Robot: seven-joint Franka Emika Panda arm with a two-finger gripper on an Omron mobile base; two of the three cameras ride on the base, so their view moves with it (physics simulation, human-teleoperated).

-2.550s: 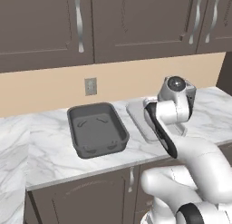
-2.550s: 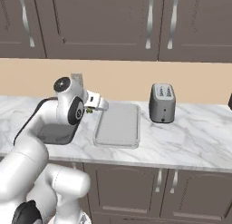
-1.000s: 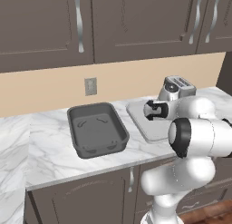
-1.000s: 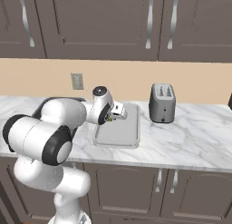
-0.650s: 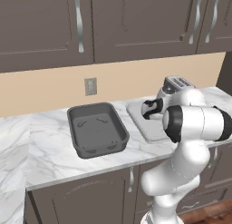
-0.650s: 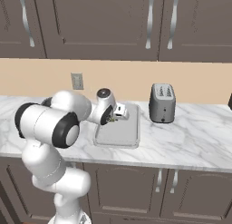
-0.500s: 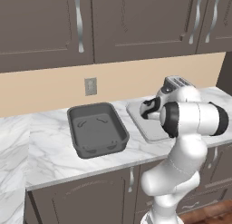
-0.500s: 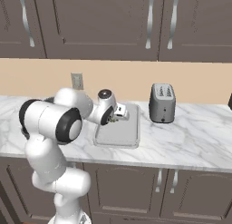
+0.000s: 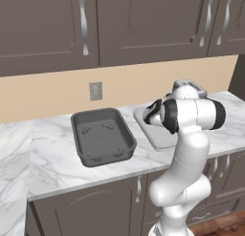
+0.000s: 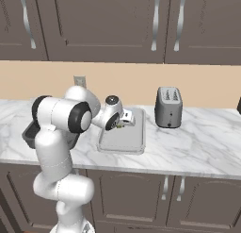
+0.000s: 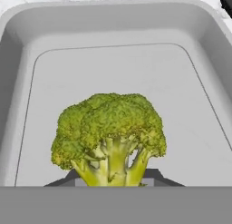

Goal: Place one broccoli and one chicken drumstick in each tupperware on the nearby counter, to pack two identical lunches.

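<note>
While over pale tupperware (image 11: 18, 46), broccoli (image 11: 108, 132) (hand-gripped)

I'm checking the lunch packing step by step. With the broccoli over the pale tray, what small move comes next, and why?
Probably open the gripper and let go. In the hand view the broccoli sits between the fingertips, directly over the bare floor of the pale tupperware, well inside its walls. The right base view shows the gripper low over that tray, so a release should land it inside.

Even flat rendered light, no glare, faint soft shadows, all views sharp, no edge distortion
</note>
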